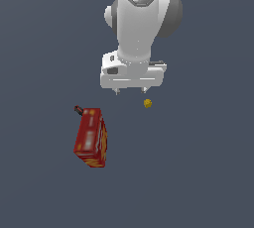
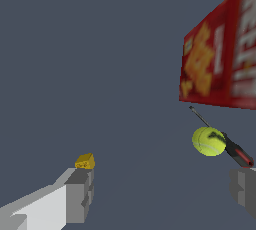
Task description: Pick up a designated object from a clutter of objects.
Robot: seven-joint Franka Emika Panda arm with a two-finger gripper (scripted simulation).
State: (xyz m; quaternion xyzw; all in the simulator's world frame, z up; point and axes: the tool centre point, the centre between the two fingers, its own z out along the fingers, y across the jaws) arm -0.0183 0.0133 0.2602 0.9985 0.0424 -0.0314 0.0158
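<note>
In the exterior view, the red box (image 1: 91, 137) lies far to the left with a dark stick (image 1: 78, 109) at its upper corner. The gripper (image 1: 131, 91) hangs spread wide and empty. The yellow cube (image 1: 148, 103) sits on the tabletop just right, ungrasped, with free room around it.

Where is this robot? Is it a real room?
Probably not: it looks like a computer simulation. The floor is flat, featureless grey with no walls, the red box has blurry print, and the tiny yellow cube below the end effector looks blocky.
</note>
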